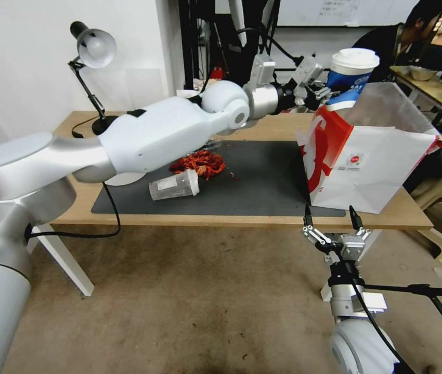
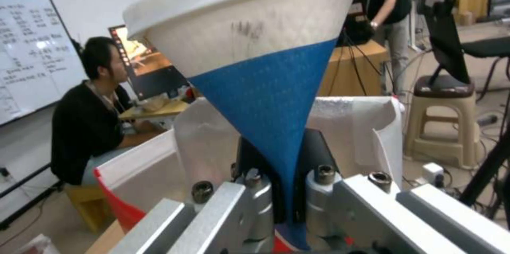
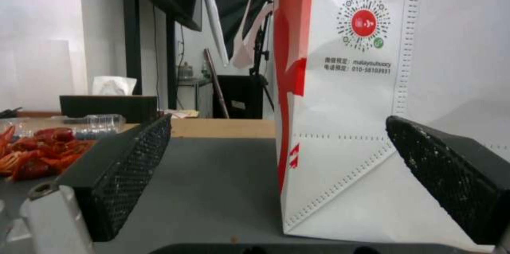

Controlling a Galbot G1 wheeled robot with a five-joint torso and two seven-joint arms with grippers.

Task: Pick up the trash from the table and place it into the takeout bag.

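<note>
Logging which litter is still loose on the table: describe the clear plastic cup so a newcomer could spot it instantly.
Start at the long light-wood table and its dark grey rectangular mat. Near the mat's front left part, beside the heap of red crayfish shells, lies the clear white-lidded plastic cup. It is see-through and tipped on its side, unlike the blue white-lidded paper cup that the left gripper holds above the white takeout bag.

The paper cup had a white lid and a blue band on a white body. The takeout bag was white with a red side panel and a small round red logo (a dotted line ran along its folds). The crayfish shells were bright red. The plastic cup was clear with a white lid. The mat was dark grey on the light-wood table. The right gripper had black pads with a fine grid pattern.
</note>
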